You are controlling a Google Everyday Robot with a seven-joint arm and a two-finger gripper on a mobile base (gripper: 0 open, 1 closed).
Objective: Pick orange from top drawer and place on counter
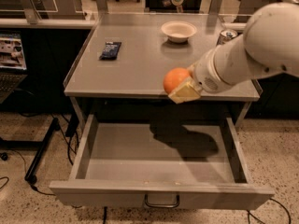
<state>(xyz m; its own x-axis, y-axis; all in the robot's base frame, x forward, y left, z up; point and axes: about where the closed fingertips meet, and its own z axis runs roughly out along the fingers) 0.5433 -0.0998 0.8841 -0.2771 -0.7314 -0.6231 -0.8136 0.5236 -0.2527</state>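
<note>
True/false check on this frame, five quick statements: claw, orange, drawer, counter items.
1. The claw is shut on the orange. True.
2. The orange lies on the drawer floor. False: it is held in the air, up at the counter's front edge.
3. The drawer is open. True.
4. The bowl sits in the drawer. False: it stands on the counter, near the back.
5. A dark packet lies on the counter. True.
</note>
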